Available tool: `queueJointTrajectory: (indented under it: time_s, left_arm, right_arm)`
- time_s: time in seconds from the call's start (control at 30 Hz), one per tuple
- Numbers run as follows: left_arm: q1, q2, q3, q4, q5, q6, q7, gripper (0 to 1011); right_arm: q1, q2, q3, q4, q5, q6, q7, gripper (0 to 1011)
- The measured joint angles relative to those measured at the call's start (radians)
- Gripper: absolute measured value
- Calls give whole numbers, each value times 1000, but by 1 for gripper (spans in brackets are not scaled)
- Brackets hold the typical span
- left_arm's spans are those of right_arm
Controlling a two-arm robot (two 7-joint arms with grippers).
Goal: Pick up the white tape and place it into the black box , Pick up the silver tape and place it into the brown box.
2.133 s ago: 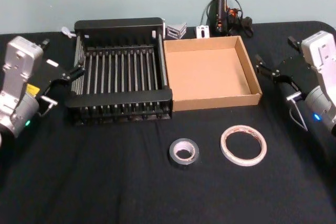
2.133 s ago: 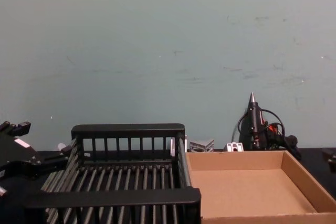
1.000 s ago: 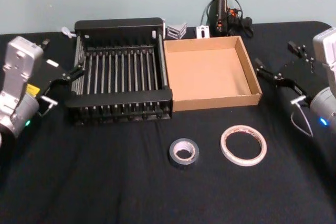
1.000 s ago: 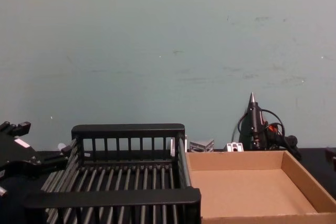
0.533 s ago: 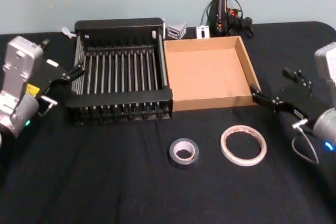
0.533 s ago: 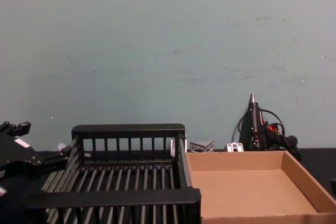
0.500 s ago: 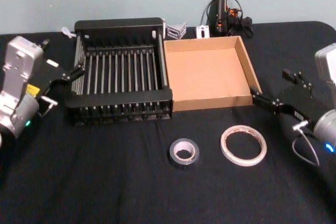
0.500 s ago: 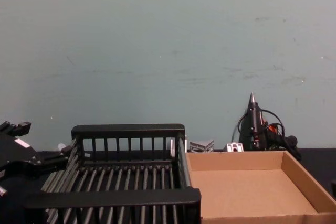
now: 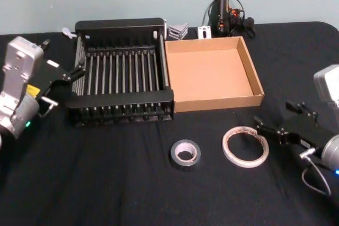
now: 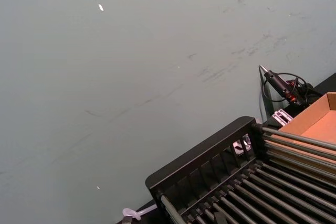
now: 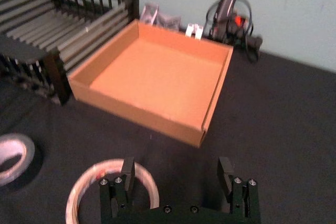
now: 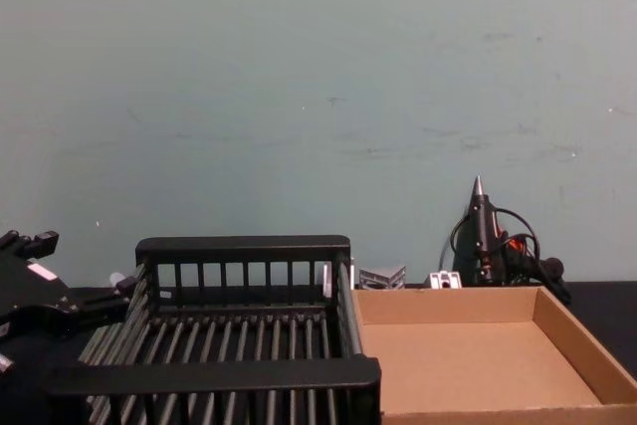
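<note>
The white tape (image 9: 245, 146) lies flat on the black cloth in front of the brown box (image 9: 217, 102). The silver tape (image 9: 185, 153) stands to its left. My right gripper (image 9: 274, 114) is open just right of the white tape, one finger near the ring's right edge. In the right wrist view the right gripper (image 11: 176, 169) shows one finger over the white tape (image 11: 86, 182) rim and the other outside it, with the silver tape (image 11: 13, 153) farther off. My left gripper (image 9: 63, 86) is open beside the black box (image 9: 121, 99), at its left end.
A glue gun (image 9: 225, 11) with its cable and small metal brackets (image 9: 178, 30) sit behind the boxes by the wall. The black box (image 12: 244, 375) and the brown box (image 12: 478, 365) stand side by side, touching. Open cloth lies in front of the tapes.
My right gripper has come down and forward from beside the brown box to the white tape's right edge. The left arm, both tapes and both boxes have stayed put.
</note>
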Motion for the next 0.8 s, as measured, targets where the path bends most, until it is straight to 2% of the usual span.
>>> queueJointTrajectory:
  time_s: [0.27,0.6,0.8]
  left_arm:
    - [0,0,0,0,0,0,0,1001]
    - [0,0,0,0,0,0,0,1001]
    - [0,0,0,0,0,0,0,1001]
  right_arm:
    - [-9,-3,6,3,12,95,27,1000]
    - [-2,-20,3,22,6,130,56,1000]
    - [2,-32,-2,36,-22,131,67,1000]
